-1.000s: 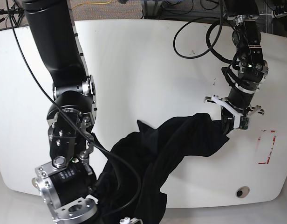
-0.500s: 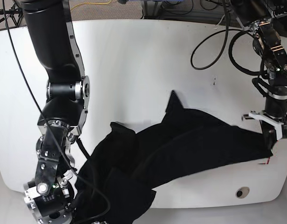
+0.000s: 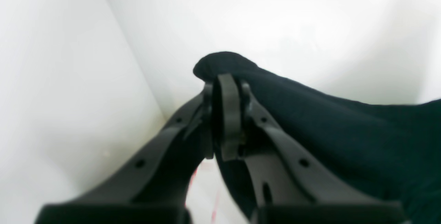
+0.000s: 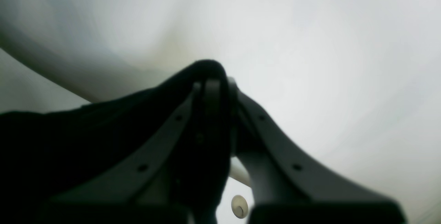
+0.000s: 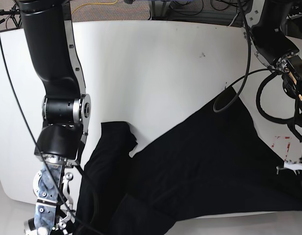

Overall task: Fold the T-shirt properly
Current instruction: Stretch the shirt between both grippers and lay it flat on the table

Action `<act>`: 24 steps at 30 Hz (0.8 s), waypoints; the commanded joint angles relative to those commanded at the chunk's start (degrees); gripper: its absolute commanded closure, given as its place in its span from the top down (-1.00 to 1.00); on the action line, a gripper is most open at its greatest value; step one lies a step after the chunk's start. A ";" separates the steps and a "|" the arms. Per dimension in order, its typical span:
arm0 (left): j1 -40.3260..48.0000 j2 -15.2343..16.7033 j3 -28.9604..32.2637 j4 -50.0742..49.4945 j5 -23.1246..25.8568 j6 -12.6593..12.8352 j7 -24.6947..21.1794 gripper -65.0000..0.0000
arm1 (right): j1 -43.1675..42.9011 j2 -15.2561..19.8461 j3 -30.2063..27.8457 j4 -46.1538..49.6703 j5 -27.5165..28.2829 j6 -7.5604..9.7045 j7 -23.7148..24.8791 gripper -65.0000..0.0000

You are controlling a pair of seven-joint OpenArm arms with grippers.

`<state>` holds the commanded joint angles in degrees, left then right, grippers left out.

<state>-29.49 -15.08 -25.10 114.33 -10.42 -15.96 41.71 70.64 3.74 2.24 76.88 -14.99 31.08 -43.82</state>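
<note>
Black T-shirt (image 5: 205,156) stretched across the white bench (image 5: 156,68); left pincer (image 3: 225,89) and right pincer (image 4: 212,79) each clamped tight on a cloth edge.

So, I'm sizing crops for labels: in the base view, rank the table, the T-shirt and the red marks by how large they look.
1. table
2. T-shirt, spread across the table's near half
3. red marks, tiny beside the shirt's right edge
</note>
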 joint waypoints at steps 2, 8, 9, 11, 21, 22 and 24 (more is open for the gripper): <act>-3.69 -1.67 0.35 0.00 -0.18 0.00 2.02 -1.00 | 2.02 0.00 0.00 -1.49 0.00 0.00 0.00 -1.00; -14.24 -3.34 2.02 -1.41 -0.18 0.00 7.47 -1.00 | 7.21 1.05 0.00 -3.96 0.09 0.09 0.00 -1.00; -15.38 -3.34 2.02 -1.76 -0.18 0.00 7.74 -1.00 | 7.74 1.23 0.00 -4.13 0.09 0.09 0.00 -1.00; -18.11 -4.13 2.11 -2.73 -0.18 0.00 8.26 -1.00 | 9.05 1.32 0.00 -4.48 0.09 0.09 0.00 -1.00; -17.49 -6.24 2.11 -4.57 -0.26 -1.23 8.88 -1.00 | 5.36 1.93 1.58 -0.70 0.09 2.73 -5.71 -1.00; -16.53 -6.24 2.02 -4.66 -0.26 -1.93 8.79 -1.00 | 3.78 2.02 2.46 0.79 0.09 3.43 -6.24 -1.00; -13.45 -6.24 1.85 -4.66 -0.26 -4.13 8.79 -1.00 | -0.97 2.02 3.60 4.84 -0.35 4.31 -7.03 -1.00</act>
<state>-42.95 -21.32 -23.25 109.67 -10.68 -20.09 50.51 69.67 5.76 5.85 81.71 -15.34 35.38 -50.86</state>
